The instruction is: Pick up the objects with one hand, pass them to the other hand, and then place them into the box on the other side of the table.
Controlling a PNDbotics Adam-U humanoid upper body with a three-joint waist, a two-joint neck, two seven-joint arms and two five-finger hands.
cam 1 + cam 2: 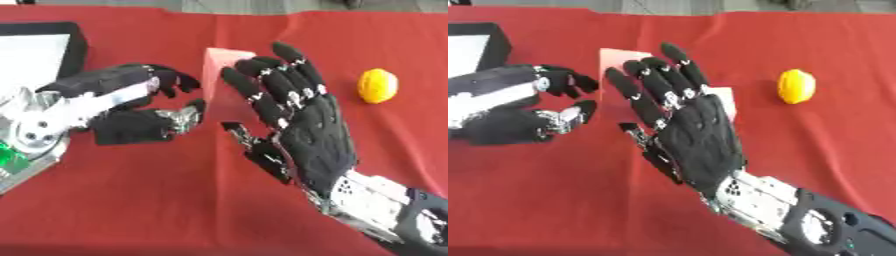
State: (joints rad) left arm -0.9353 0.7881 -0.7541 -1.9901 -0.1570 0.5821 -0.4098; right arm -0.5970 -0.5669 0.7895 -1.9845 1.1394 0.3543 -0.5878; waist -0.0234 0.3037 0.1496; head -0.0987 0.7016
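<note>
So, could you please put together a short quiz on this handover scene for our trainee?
1. True or false: the pink block lies flat on the red cloth.
2. Which hand's fingers are straight against the block: (a) left hand, (b) right hand?
3. What colour is the round object right of the hands?

Key: 1 false, it is held by the right hand; 2 b; 3 yellow.

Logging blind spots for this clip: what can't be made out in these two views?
- Pink block: the right robot hand covers part of it in both views, so its full shape and the contact are hidden.
- Left robot hand: whether it touches the block is unclear.
- Box: cut off by the left edge; its contents are unseen.
- Yellow object: too blurred to identify.
</note>
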